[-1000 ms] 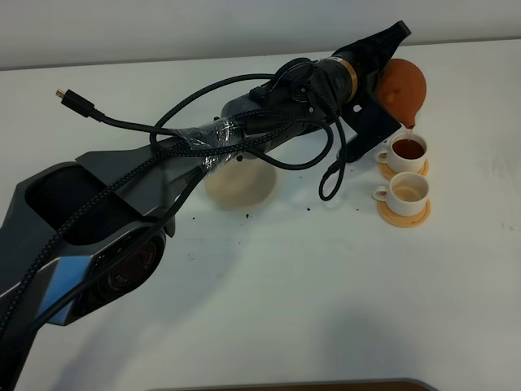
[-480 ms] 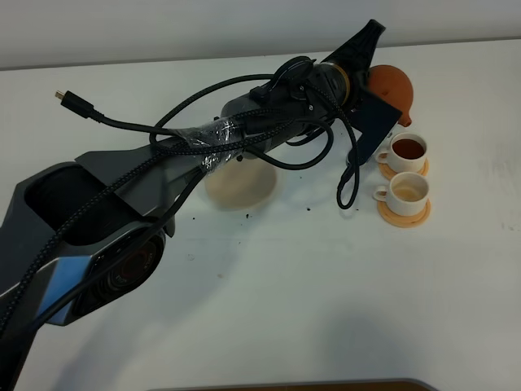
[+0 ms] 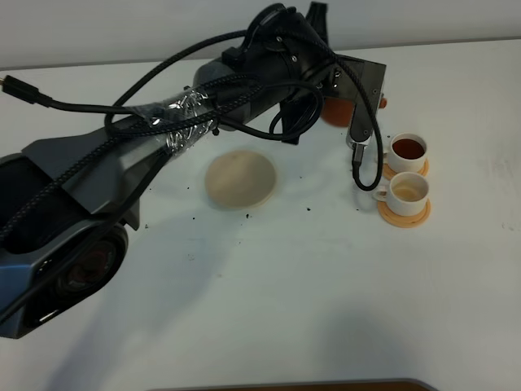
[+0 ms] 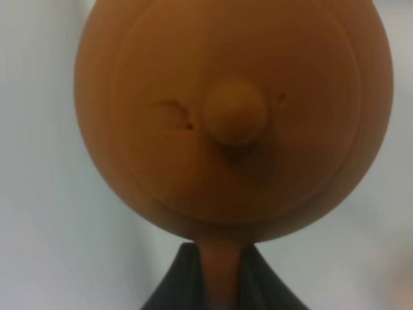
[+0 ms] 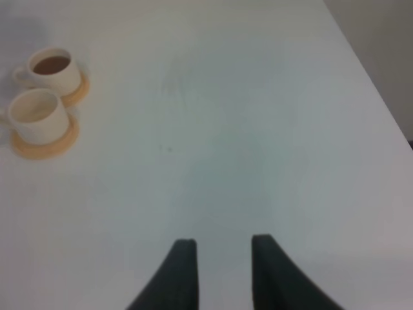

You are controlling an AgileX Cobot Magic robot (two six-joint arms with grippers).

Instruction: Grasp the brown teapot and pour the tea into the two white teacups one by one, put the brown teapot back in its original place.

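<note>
Reddish-brown clay teapot point(image 4: 193, 64), clenched by its handle in the left gripper point(image 4: 218, 265), was held farther and left of the two white teacups point(image 3: 407, 148) (overhead, the arm point(image 3: 203, 106) hid most of it); beige disc point(image 3: 239, 178) lay uncovered; right gripper point(image 5: 222, 258) stood parted.

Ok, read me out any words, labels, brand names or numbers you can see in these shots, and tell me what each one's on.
There is no text to read in any view.
The brown teapot, the teacup with tea, the other teacup, the orange saucers, the beige disc and the table are all plain.
The left arm shows no legible marking either.
</note>
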